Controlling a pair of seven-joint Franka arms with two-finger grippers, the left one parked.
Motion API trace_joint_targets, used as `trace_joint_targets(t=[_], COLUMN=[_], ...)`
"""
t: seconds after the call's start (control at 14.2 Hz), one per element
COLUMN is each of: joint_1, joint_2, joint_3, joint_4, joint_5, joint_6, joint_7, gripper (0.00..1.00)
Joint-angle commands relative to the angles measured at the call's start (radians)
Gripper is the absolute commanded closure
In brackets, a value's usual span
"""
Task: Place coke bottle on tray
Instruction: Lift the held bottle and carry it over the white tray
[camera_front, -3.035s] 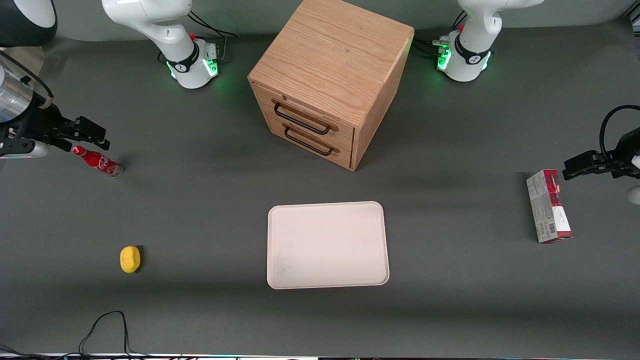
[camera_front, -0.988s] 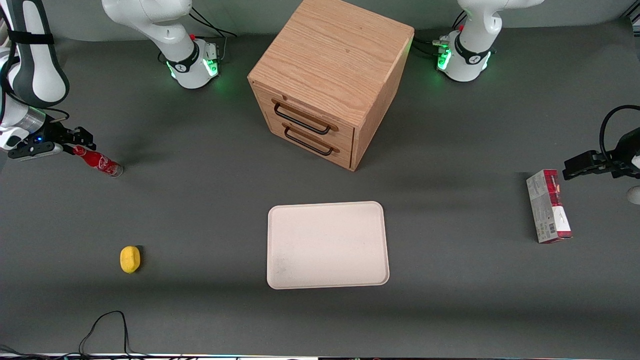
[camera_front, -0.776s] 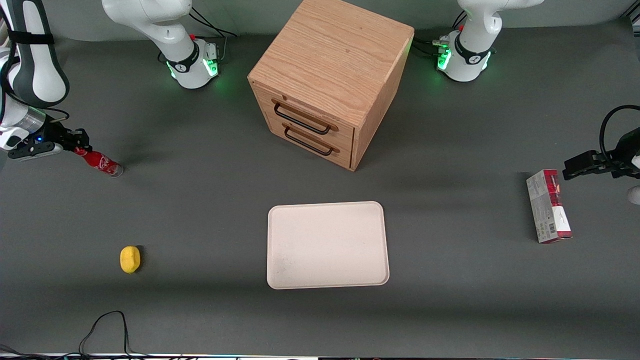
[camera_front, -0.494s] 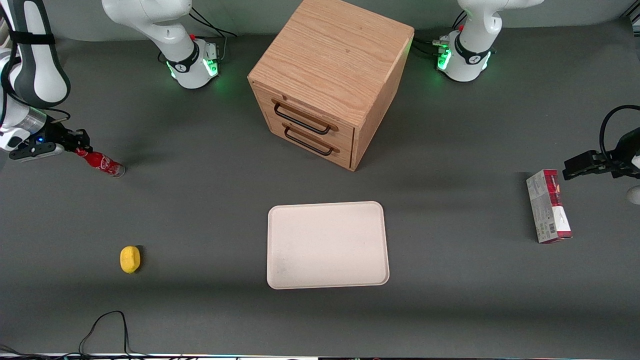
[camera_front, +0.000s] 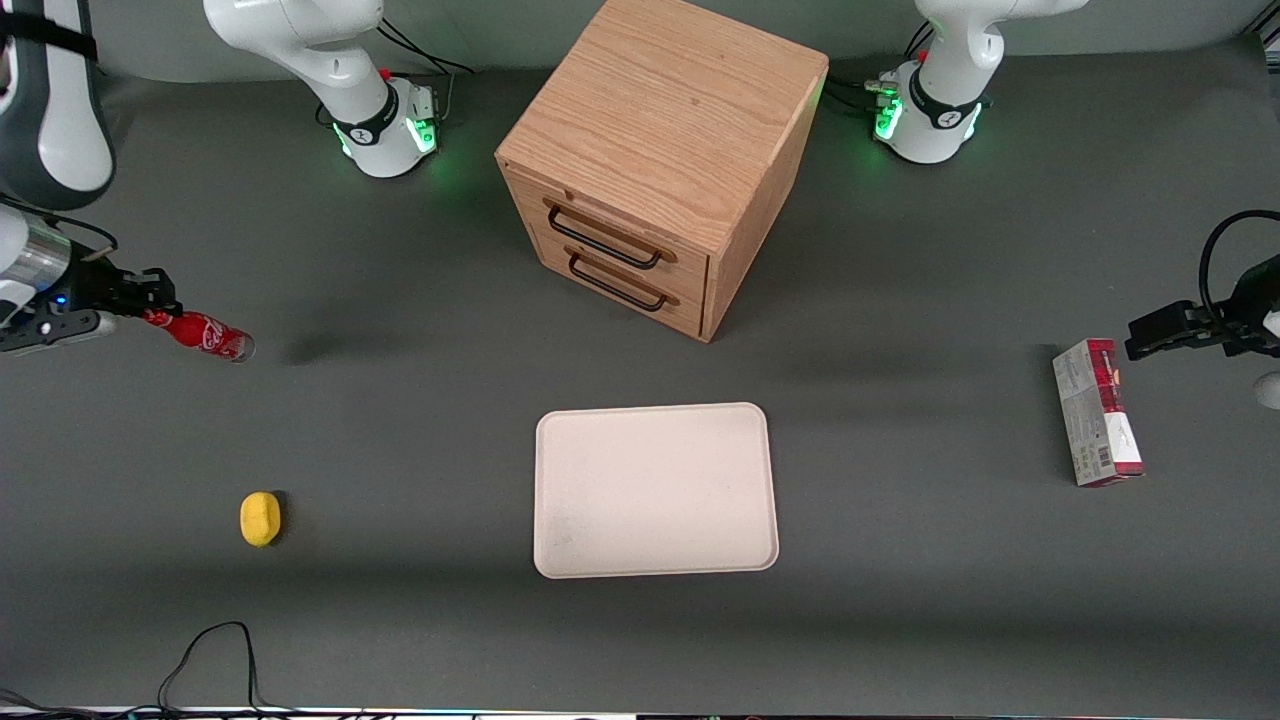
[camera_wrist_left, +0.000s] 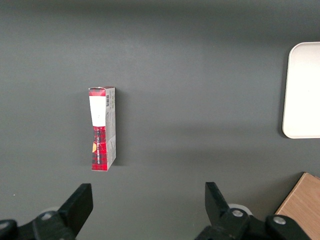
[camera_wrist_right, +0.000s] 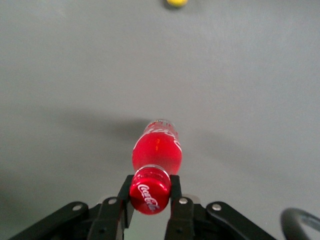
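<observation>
Nearest the front camera lies the large cream-white rectangular tray (camera_front: 656, 489), bare. Farther back, toward the working arm's end, the black two-finger gripper (camera_wrist_right: 150, 195) clamps the small red coke bottle (camera_wrist_right: 155, 160) at its neck (fingertips partly hidden), lifted off the table.

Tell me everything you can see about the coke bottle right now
The coke bottle is small, slim and glossy red, with white script on its body and red cap and a silvery base. The gripper is shut on its neck just below the cap, holding it tilted above the dark table at the working arm's end; its shadow lies apart from it. Nothing else touches it, and the tray is well away.
</observation>
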Motion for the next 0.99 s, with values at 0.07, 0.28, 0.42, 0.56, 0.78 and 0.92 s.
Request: trace_joint_targets(t=[0.07, 0.28, 0.42, 0.56, 0.78, 0.92], joint_1=[0.0, 0.0, -0.001, 0.0, 0.002, 0.002], joint_2=[0.117, 0.197, 0.235, 0.312, 0.453, 0.534], joint_3=[0.172, 0.292, 0.439, 0.537, 0.715, 0.826], joint_4=[0.345, 0.528, 0.609, 0.694, 0.821, 0.855], joint_5=[0.032, 0.145, 0.139, 0.144, 0.063, -0.035], joint_6=[-0.274, -0.335, -0.335, -0.335, -0.323, -0.288], joint_7=[0.211, 0.317, 0.488, 0.678, 0.851, 0.918], gripper=[0.85, 0.79, 0.79, 0.79, 0.79, 0.79])
